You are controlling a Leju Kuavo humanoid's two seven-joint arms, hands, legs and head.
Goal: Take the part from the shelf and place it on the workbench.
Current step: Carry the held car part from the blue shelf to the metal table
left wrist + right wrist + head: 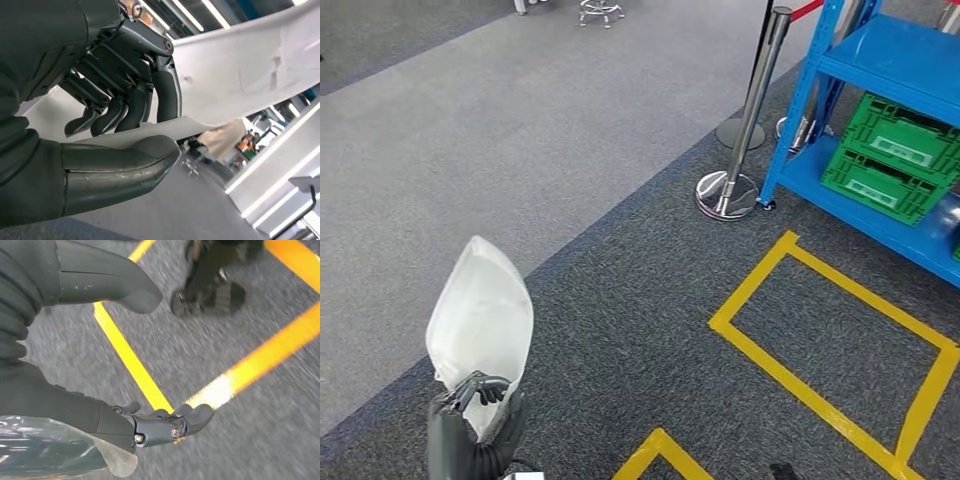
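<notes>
the left hand (475,415) pinches the lower edge of the white part (482,315) between thumb and fingers, holding it upright over grey carpet, while the right hand (113,365) hangs spread, holding nothing.

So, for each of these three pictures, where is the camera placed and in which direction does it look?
Head view: high on the body, looking forward and down at grey carpet, yellow floor tape, a blue shelf with green crates; the left hand holds the white part.
Left wrist view: behind the left hand, along the white part it grips.
Right wrist view: behind the right hand, facing down at the floor tape.
Shared: head and left wrist views show the part; head and right wrist views show the tape.
</notes>
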